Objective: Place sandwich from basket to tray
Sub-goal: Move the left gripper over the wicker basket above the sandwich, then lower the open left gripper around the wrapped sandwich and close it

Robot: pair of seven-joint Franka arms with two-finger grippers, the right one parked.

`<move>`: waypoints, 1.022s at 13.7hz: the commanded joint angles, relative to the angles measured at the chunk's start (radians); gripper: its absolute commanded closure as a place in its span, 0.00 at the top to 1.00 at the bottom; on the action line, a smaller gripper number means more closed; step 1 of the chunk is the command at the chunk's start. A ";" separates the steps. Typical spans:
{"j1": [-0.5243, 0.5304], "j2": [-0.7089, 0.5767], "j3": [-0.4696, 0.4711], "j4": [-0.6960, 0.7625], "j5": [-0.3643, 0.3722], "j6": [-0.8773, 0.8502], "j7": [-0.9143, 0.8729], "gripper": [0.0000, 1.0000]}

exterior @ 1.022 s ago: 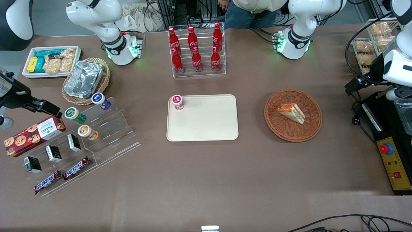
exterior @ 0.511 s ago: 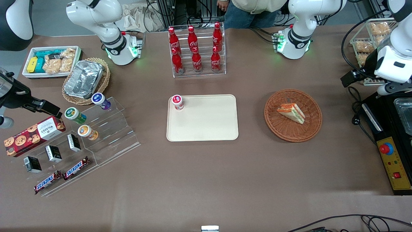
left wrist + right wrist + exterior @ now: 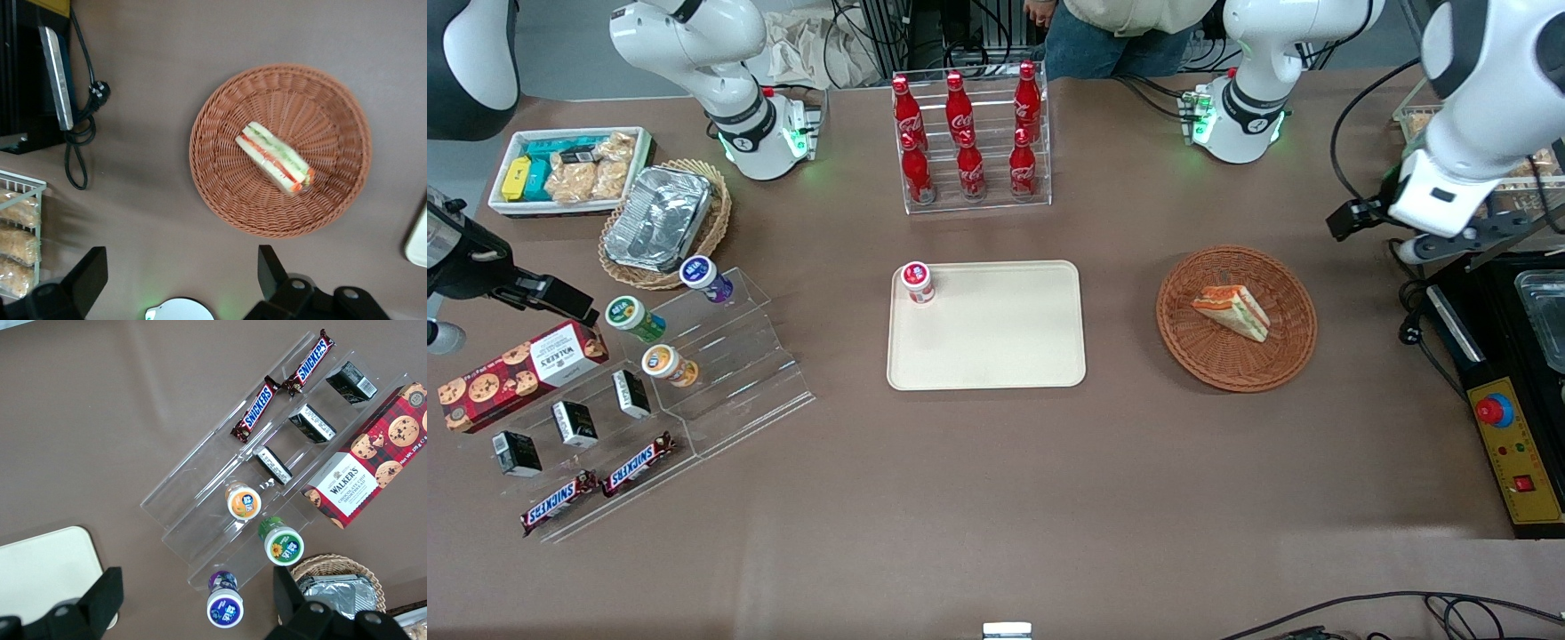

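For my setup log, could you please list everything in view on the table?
sandwich: 1, white with orange and green, in basket
basket: 1, reddish-brown, toward working arm's end
tray: 1, cream, mid-table
cup: 1, red-lidded, on tray corner
cola bottles: 6, red, clear rack
foil container: 1, silver, in tan basket
cookie box: 1, red, toward parked arm's end
chocolate bars: 2, brown, clear stand
pincer: 1, black, open, above table beside basket
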 commanded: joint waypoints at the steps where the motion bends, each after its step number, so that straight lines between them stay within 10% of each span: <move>1: 0.002 -0.056 -0.002 -0.111 -0.034 0.086 0.016 1.00; 14: 0.005 0.051 0.001 -0.283 -0.160 0.427 -0.139 1.00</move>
